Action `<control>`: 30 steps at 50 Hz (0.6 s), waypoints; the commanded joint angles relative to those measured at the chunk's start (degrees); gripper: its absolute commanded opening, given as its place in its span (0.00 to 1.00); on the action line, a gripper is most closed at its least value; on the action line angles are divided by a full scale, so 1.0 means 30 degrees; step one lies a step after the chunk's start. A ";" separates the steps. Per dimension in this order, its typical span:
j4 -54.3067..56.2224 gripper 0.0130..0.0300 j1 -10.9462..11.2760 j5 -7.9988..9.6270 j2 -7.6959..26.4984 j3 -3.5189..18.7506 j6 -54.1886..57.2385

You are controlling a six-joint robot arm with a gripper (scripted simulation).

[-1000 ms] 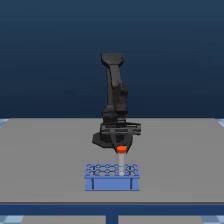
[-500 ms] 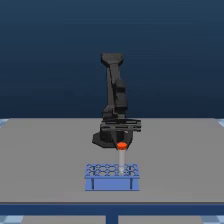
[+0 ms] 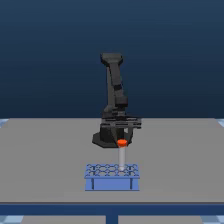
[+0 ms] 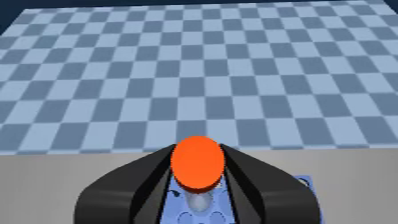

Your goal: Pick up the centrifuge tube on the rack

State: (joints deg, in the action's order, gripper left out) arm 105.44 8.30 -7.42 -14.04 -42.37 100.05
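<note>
Claw on tube, lift under way over rack.

Black claw (image 4: 197, 172) grips the slim translucent orange-capped centrifuge tube (image 3: 122, 156), its tip barely above the light-blue gridded rack (image 3: 112, 177) on the grey tabletop (image 3: 45, 150), rack's 2 o'clock hole. Risk: pinch near cap; tube could slip.

The grey flat tabletop (image 3: 45, 150) lies bare on both sides of the small light-blue rectangular tube rack (image 3: 112, 178), leaving broad room to approach from the exterior view's left and right. Behind the rack, the black jointed robot arm (image 3: 115, 100) and its dark base block passage. Above the rack's holes, the slim translucent tube with an orange-red cap (image 3: 122, 155) stands upright, its cap closely flanked by the black gripper (image 4: 197, 172) fingers (image 4: 147, 175), so no room remains between them in the wrist view.
</note>
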 commanded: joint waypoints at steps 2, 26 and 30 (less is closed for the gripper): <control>0.1795 0.00 0.0000 -0.0093 -0.0115 0.0141 0.2255; 0.8514 0.00 0.0000 -0.0709 -0.0620 0.0817 0.9048; 0.9000 0.00 0.0000 -0.0783 -0.0664 0.0884 0.9541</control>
State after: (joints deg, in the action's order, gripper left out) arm 130.92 8.30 -9.28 -15.90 -39.93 126.06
